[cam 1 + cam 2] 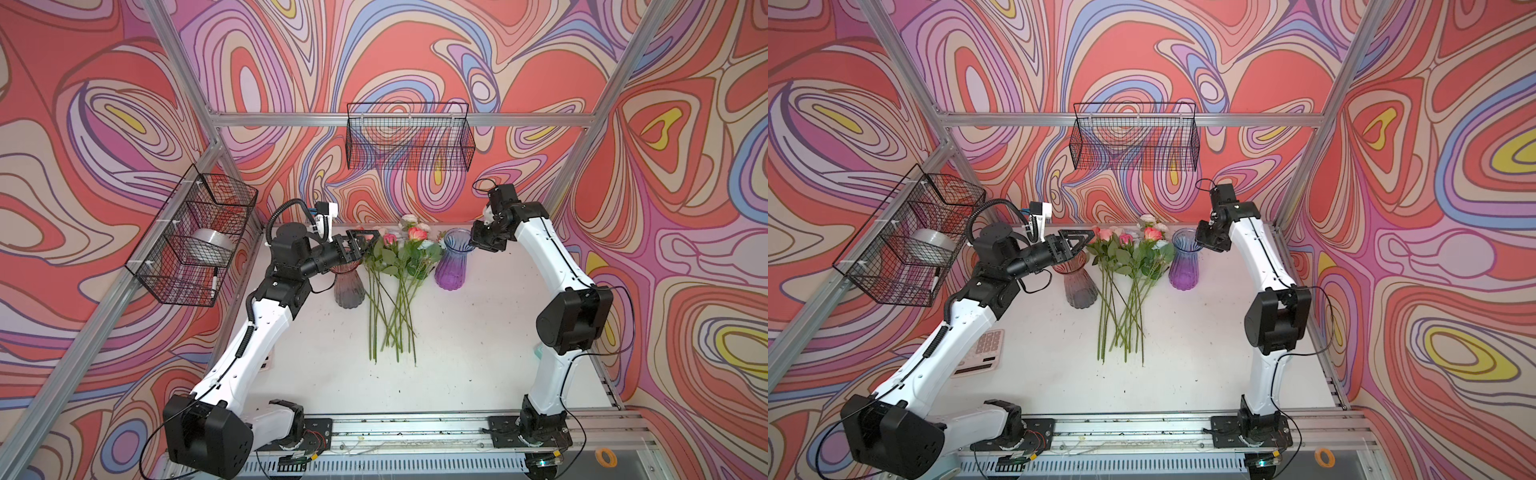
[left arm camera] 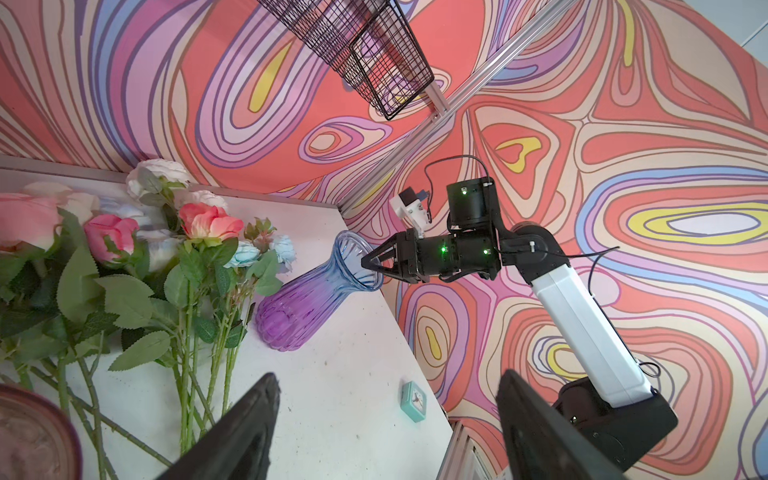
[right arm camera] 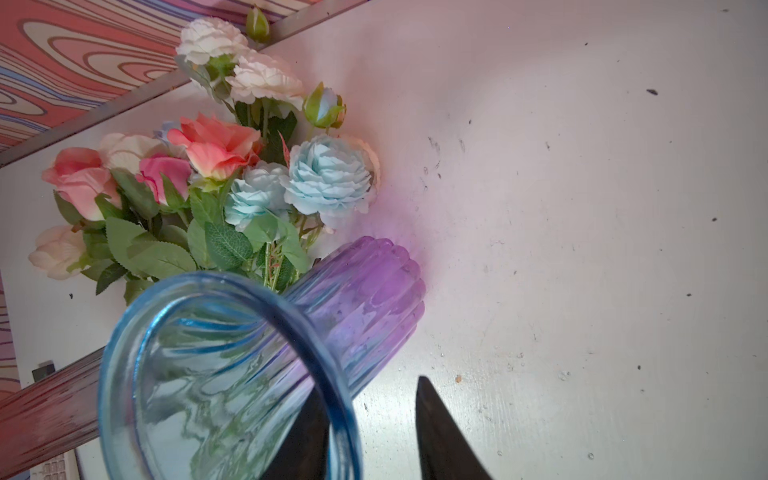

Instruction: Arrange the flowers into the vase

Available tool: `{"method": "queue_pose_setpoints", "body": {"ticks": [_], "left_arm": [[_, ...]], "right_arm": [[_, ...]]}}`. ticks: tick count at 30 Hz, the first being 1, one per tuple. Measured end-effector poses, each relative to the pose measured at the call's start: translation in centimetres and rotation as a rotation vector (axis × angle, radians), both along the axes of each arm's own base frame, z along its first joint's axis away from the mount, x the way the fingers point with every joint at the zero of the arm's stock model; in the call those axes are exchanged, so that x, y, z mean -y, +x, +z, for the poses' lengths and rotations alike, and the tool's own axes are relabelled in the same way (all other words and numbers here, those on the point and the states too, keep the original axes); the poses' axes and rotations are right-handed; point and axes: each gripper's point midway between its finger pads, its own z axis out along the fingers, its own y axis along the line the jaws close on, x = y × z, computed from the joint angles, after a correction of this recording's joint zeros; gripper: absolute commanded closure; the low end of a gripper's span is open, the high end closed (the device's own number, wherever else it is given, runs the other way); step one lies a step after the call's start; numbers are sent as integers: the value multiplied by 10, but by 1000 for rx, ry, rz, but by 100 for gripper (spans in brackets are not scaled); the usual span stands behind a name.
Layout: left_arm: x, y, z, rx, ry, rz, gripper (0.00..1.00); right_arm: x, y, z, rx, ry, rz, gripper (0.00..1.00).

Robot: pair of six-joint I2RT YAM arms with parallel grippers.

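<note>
Hanging basket [image 1: 174, 291]: black wire, fixed on the left wall, with a roll of silver tape [image 1: 210, 245] inside it.
Calculator [image 1: 984, 349]: flat on the table [image 1: 457, 353], partly under the left arm [image 1: 934, 361].
Left tool [image 1: 368, 243]: wide open and holding nothing. It hangs above the mouth of the dark vase [image 1: 349, 286] and points toward the flowers [image 1: 395, 266].
Dark vase: ribbed smoky glass, standing upright just left of the flowers.
Flowers: all lie flat on the table in one bundle between the two vases, not yet in either one. The pink, coral, white and pale blue blooms point to the back wall, the bare stem ends to the front.
Back basket [image 1: 409, 137]: black wire, hung on the rail of the back wall above the flowers.
Purple vase [image 1: 451, 266]: blue at the neck, purple at the belly, upright, just right of the leaves.
Right tool [image 1: 473, 244]: at the rim of the purple vase, jaws partly apart and astride the glass wall. One finger is inside the mouth. The outer finger [image 3: 440, 432] shows a small gap to the glass in the right wrist view, so it is not clamped.
Clock [image 2: 414, 402]: small, teal, near the right edge of the table, beside the right arm [image 1: 552, 374].
</note>
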Motion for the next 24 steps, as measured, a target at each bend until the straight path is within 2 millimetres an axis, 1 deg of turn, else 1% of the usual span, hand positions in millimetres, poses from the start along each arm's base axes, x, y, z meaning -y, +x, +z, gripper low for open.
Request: {"method": "queue_pose_setpoints", "body": {"ticks": [11, 14, 15, 17, 18, 24], "left_arm": [[3, 3, -5, -14, -3, -9, 18], [3, 3, -5, -14, -4, -10, 18], [3, 3, -5, -14, -4, -10, 18], [3, 3, -5, -14, -4, -10, 18], [4, 3, -5, -14, -4, -13, 18], [6, 0, -3, -8, -8, -35, 19]], "right_arm": [[-4, 0, 0, -2, 10, 17, 84], [-4, 1, 0, -2, 15, 14, 91], [-6, 1, 1, -1, 29, 16, 95], [-11, 2, 4, 8, 59, 18, 97], [-12, 2, 5, 10, 60, 19, 100], [-6, -4, 4, 10, 78, -6, 100]]}}
